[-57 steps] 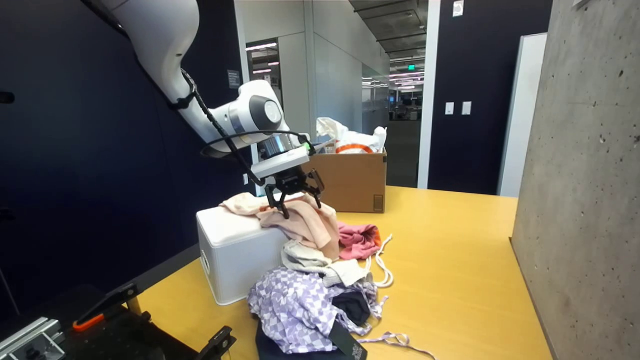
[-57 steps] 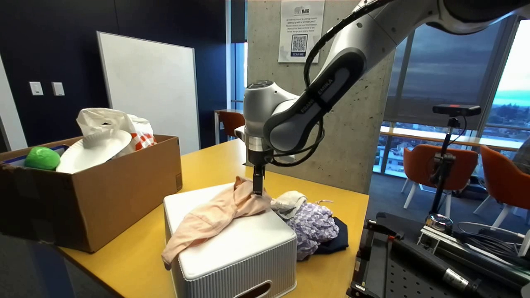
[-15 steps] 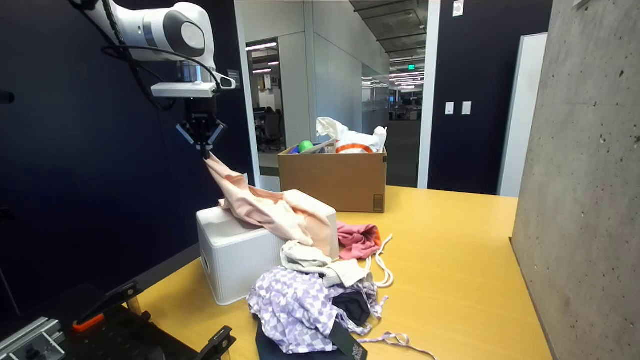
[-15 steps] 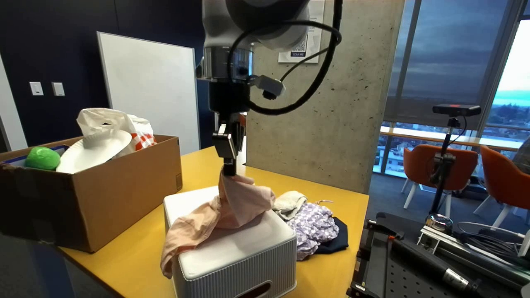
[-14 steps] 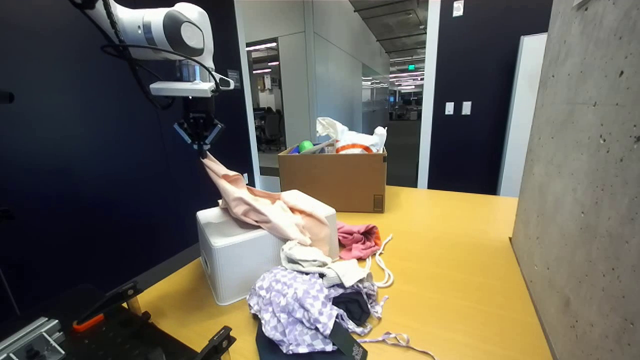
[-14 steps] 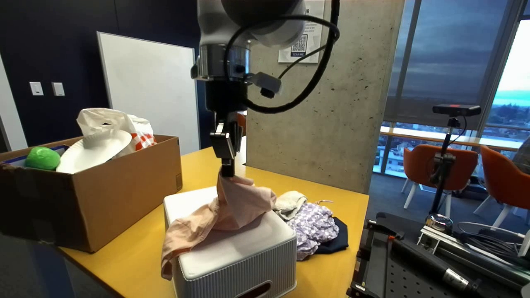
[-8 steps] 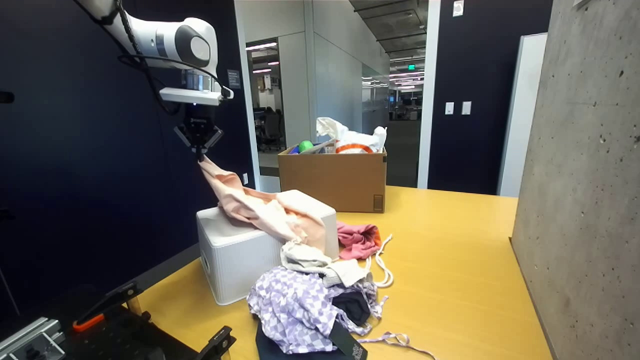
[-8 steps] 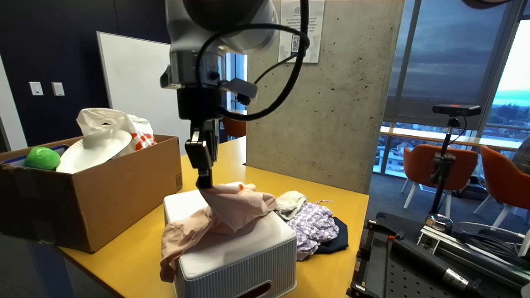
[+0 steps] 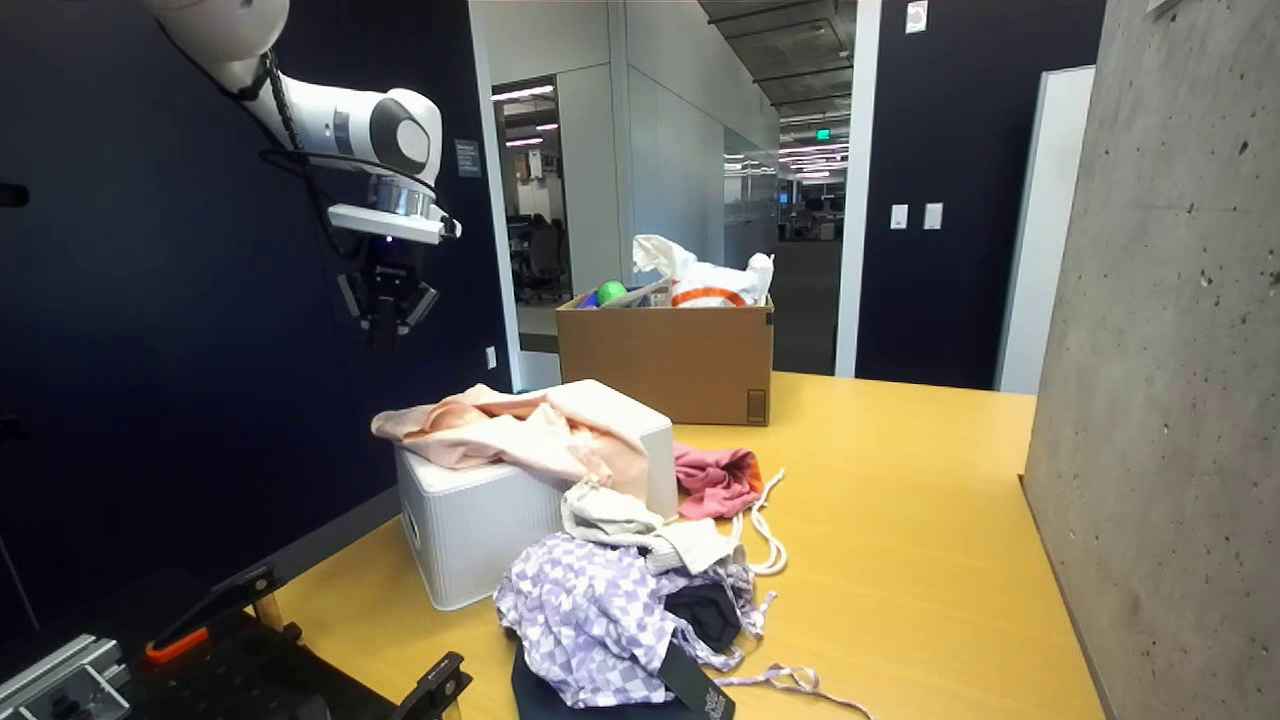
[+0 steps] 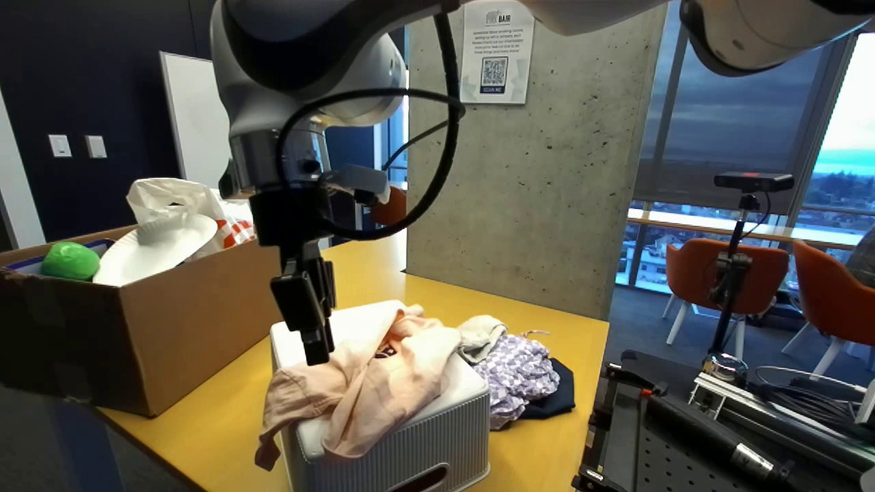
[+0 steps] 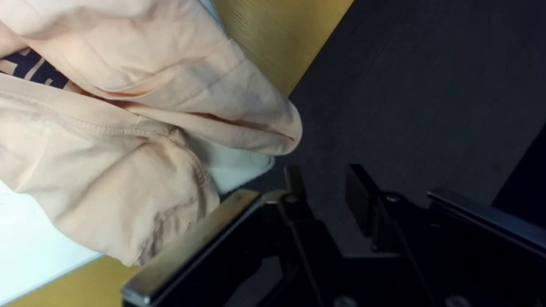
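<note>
Dropped from my gripper (image 11: 323, 177), the peach cloth (image 10: 393, 396) lies slack on the white box (image 9: 485, 540); my released fingers (image 11: 360, 198) stand slightly apart, pointing down from a bent arm (image 9: 350, 120).

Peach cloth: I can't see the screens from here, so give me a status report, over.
Hand open, holding nothing. Peach cloth crumpled on white box, overhanging its edge, below the hand and apart from it. Nothing visible in between.
</note>
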### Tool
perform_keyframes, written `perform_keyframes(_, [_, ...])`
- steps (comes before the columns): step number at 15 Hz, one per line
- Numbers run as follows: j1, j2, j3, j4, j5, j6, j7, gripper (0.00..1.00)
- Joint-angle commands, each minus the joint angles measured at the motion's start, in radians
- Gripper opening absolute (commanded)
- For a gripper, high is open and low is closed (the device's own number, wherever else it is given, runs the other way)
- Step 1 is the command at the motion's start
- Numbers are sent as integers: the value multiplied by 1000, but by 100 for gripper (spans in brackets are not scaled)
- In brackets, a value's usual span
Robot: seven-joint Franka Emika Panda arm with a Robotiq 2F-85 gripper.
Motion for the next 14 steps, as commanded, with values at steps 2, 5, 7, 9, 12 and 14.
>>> perform_keyframes(2, [7,-14,-50,52,-38,16,38,70])
perform_keyframes(5, [-13,13,-116,76,-80,67,89,94])
perform_keyframes(7, [-29,35,-161,79,-99,92,153,100])
perform_keyframes(9, [-43,53,-193,78,-100,137,230,100])
perform_keyframes(12, [-46,95,-238,96,-119,160,333,100])
perform_keyframes(14, [-47,117,-255,103,-140,179,354,100])
